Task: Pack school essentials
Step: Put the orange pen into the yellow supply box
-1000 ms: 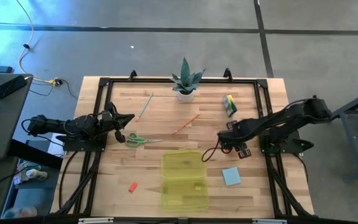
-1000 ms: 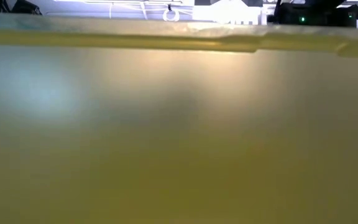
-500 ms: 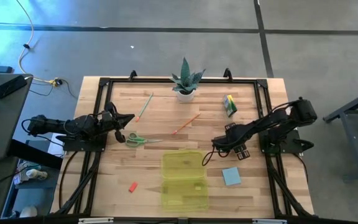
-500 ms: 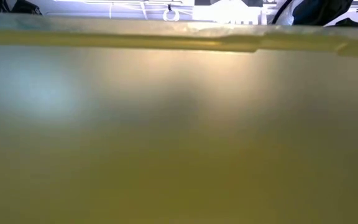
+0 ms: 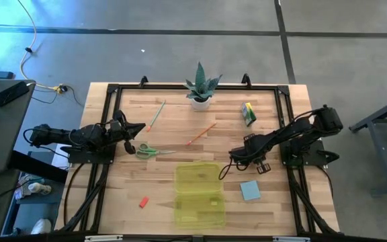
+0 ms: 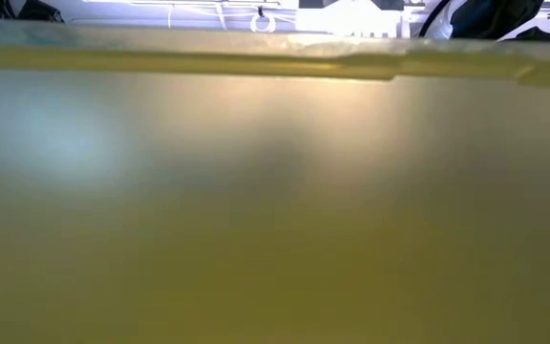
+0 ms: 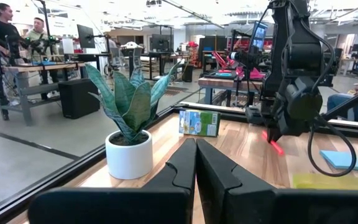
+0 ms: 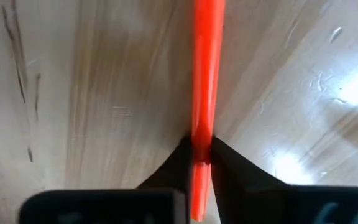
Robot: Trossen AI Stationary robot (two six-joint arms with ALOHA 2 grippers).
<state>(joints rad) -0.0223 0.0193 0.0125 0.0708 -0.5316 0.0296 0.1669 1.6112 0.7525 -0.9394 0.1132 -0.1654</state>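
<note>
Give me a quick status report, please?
Right pincer shut on red marker, above bare wood beside yellow-green case. Left pincer shut, empty, parked at table edge. Nothing in the way.

open boards left of yellow-green case (image 5: 198, 195), plant (image 5: 200, 86) far edge
</note>
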